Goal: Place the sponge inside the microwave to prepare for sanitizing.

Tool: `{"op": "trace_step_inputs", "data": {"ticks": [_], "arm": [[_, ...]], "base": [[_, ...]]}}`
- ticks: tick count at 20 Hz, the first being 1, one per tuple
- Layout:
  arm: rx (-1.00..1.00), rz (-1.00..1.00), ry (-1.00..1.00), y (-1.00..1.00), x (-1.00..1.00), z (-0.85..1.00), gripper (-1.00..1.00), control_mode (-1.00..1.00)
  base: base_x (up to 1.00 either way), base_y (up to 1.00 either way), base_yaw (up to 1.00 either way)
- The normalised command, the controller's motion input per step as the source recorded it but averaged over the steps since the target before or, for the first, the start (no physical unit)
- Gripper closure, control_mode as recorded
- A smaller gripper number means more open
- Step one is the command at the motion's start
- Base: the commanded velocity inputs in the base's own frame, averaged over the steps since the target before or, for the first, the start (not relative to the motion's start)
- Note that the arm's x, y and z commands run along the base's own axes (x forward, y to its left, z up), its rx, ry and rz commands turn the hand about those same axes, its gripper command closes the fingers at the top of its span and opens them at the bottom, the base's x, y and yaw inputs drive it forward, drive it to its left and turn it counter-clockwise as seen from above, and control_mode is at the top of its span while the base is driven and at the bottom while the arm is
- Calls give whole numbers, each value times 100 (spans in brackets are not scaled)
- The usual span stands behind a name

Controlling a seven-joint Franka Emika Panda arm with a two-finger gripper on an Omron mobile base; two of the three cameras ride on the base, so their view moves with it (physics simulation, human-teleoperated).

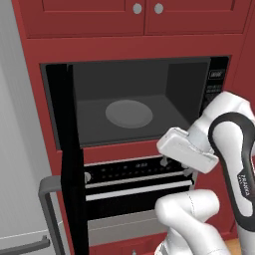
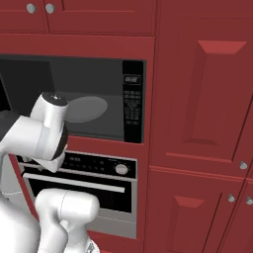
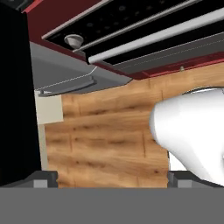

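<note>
- Microwave (image 1: 134,107) built into red cabinetry, long axis running left to right, cavity facing out toward the robot.
- Its door (image 1: 69,149) swung fully open on the left, seen edge-on, hanging down past the oven (image 1: 137,187) below.
- Round turntable plate (image 1: 129,113) lies flat at centre of the grey cavity floor; open room all round it.
- Button panel (image 2: 132,101) forms the cavity's right edge.
- Gripper (image 3: 111,177) points down at the wood floor (image 3: 105,131), below the microwave and in front of the oven; finger tips (image 3: 41,177) spread wide, nothing between them.
- Sponge: cannot tell where it is.
- White arm (image 1: 234,149) stands right of the opening.
</note>
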Motion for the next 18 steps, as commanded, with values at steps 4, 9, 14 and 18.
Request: {"op": "trace_step_inputs", "data": {"ticks": [4, 9, 14, 18], "arm": [[-1, 13, -4, -13, 0, 0, -100, -100], [-8, 13, 0, -9, 9, 0, -100, -100], [-10, 11, 0, -12, 7, 0, -100, -100], [-3, 13, 0, -19, 8, 0, -100, -100]], "base": [[0, 0, 0], [0, 0, 0], [0, 0, 0], [0, 0, 0]]}}
